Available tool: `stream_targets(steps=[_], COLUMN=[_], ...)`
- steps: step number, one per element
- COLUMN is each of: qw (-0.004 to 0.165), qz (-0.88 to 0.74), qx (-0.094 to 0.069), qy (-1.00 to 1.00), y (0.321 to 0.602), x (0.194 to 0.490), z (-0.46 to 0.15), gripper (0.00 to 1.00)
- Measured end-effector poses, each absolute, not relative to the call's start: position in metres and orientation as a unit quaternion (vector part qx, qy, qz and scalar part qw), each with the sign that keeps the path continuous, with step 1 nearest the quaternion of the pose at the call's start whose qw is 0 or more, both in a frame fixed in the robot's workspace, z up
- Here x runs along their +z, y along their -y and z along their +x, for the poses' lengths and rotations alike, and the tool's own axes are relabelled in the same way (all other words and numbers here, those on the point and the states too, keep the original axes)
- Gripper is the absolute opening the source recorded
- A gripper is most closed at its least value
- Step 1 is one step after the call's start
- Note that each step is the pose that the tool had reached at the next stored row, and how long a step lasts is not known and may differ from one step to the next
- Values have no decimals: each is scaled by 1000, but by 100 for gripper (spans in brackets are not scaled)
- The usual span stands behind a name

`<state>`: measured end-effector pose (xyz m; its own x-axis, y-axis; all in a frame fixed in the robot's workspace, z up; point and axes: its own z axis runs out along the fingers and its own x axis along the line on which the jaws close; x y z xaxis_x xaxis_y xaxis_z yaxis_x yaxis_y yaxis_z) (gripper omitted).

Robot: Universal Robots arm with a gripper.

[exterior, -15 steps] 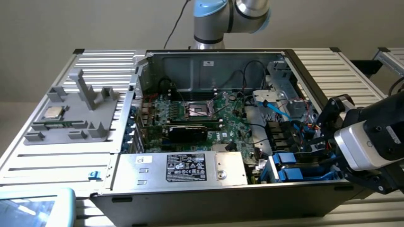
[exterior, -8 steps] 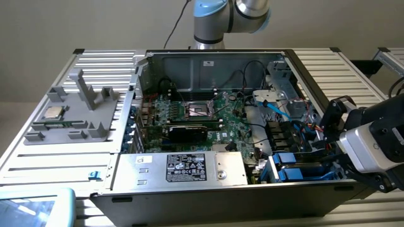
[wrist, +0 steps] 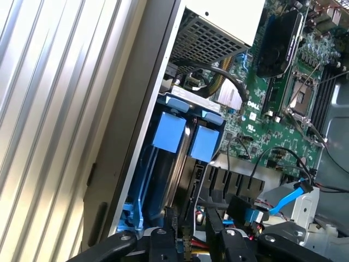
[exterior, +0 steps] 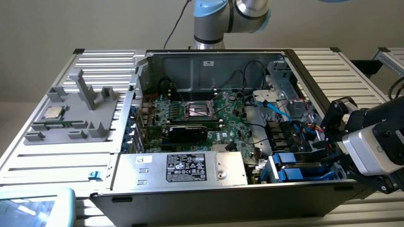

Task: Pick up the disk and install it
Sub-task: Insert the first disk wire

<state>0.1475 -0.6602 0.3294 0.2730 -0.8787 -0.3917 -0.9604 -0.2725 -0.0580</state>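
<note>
A flat silver-grey disk in a bright blue plastic carrier [wrist: 180,180] stands on edge in the drive bay at the near corner of an open black computer case [exterior: 208,191], on the exterior view's right. A second blue carrier [wrist: 206,143] sits just beside it. The end effector [wrist: 191,241] reaches into this bay at the disk's end; whether it is clamped on the disk or merely close to it cannot be told. Judging by this, the disk is already down in its bay, and full seating is unconfirmed. Further left lie a green motherboard [exterior: 202,113] and a silver box with a black label [exterior: 183,168], all on a ribbed metal surface [exterior: 57,161]
</note>
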Motion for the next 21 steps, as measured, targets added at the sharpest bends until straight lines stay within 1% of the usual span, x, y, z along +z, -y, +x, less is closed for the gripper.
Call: stream_targets(steps=[2, 3, 4, 6, 7, 11, 15, 18, 21], qw=[143, 143, 143, 142, 141, 141, 135, 126, 115], qz=[-785, -785, -785, -785, -784, -785, -785, -787, -789], qx=[143, 143, 144, 145, 145, 145, 141, 134, 123], qy=[-586, -586, -586, -586, -586, -586, -587, -589, -591], y=[660, 660, 660, 660, 660, 660, 656, 653, 650], x=[329, 329, 329, 329, 329, 331, 344, 350, 353], z=[148, 148, 148, 148, 148, 148, 147, 147, 148], gripper=[34, 32, 32, 19, 16, 16, 16, 16, 16])
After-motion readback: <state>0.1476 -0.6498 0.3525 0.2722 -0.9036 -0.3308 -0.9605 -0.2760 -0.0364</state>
